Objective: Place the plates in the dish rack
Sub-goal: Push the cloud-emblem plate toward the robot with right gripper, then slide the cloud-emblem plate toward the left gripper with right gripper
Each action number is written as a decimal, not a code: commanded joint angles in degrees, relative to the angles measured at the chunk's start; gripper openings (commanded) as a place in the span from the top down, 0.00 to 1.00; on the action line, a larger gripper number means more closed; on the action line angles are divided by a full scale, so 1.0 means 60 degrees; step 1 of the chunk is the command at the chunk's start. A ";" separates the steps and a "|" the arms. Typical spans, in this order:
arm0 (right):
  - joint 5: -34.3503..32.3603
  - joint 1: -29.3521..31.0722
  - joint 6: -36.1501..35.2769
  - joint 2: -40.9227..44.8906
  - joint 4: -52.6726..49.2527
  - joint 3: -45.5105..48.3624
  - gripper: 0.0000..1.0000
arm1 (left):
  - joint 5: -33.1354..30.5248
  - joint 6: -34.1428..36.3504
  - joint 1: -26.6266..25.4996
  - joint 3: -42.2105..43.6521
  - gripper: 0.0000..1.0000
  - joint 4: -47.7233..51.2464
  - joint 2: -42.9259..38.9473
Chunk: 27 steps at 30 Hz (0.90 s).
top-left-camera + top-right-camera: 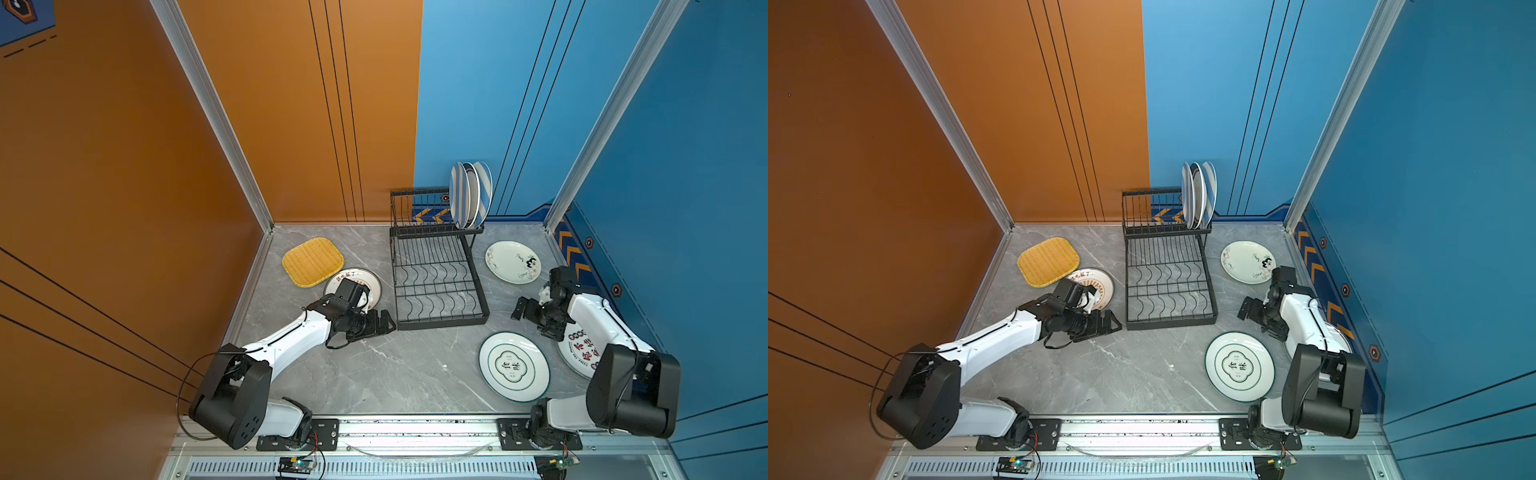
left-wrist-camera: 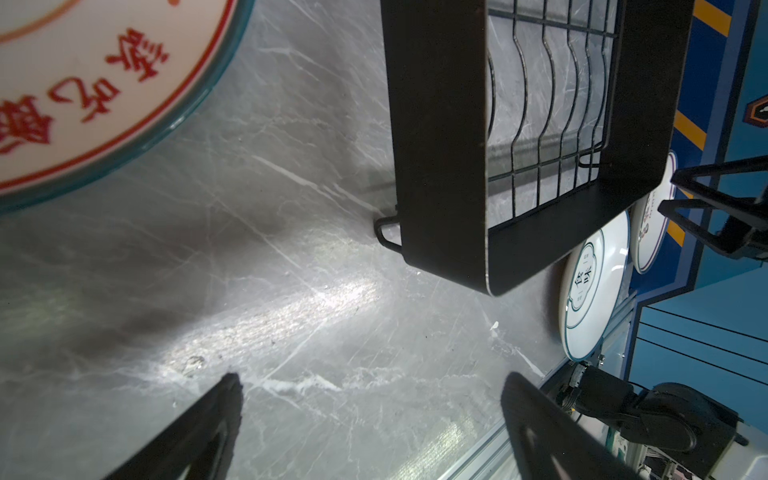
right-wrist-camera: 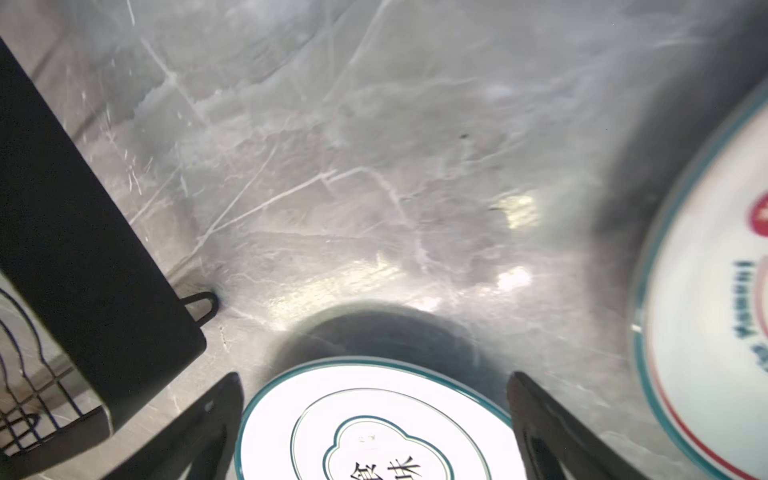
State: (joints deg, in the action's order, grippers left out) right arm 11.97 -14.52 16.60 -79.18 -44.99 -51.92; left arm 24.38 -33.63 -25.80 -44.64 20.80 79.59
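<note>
The black wire dish rack (image 1: 436, 274) (image 1: 1169, 286) stands at the middle back. Three plates (image 1: 470, 195) stand upright at the right end of its upper shelf; the lower base is bare. A yellow woven plate (image 1: 312, 262) overlaps a sunburst plate (image 1: 360, 279) on the left. My left gripper (image 1: 384, 322) (image 2: 372, 380) is open just off the rack's front left corner. On the right lie a floral plate (image 1: 513, 262), a green-rimmed plate (image 1: 514, 365) (image 3: 374, 428) and a red-character plate (image 1: 579, 353) partly under my right arm. My right gripper (image 1: 521, 307) (image 3: 376, 376) is open, holding nothing.
The table (image 1: 374, 374) is grey marble, walled by an orange panel on the left and blue panels at the back and right. A metal rail (image 1: 415, 428) with both arm bases runs along the front edge. In the left wrist view the rack's rim (image 2: 436, 124) is close ahead.
</note>
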 commanded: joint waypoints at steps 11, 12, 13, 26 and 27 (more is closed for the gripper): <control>0.1208 -0.1022 0.0290 -0.0434 0.0146 0.1003 0.00 | 0.0483 0.0404 0.0011 -0.0250 0.02 0.0111 0.0519; 0.1255 -0.1008 0.0331 -0.0527 0.0228 0.1048 0.00 | 0.0480 0.0397 0.0012 -0.0272 0.02 0.0122 0.0513; 0.1225 -0.0986 0.0353 -0.0595 0.0260 0.1078 0.00 | 0.0467 0.0384 0.0020 -0.0274 0.02 0.0122 0.0504; 0.1755 0.0018 0.1283 -0.0226 0.0244 0.1602 0.00 | 0.0324 0.0258 -0.0004 -0.0103 0.02 0.0123 0.0271; 0.1756 0.0269 0.1497 -0.0145 0.0297 0.1700 0.00 | 0.0320 0.0257 -0.0004 -0.0083 0.02 0.0121 0.0248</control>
State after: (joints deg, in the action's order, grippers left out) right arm 20.73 -15.53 21.45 -81.73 -42.85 -43.31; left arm 26.00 -32.38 -25.82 -44.82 20.80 82.15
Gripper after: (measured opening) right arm 0.999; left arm 0.981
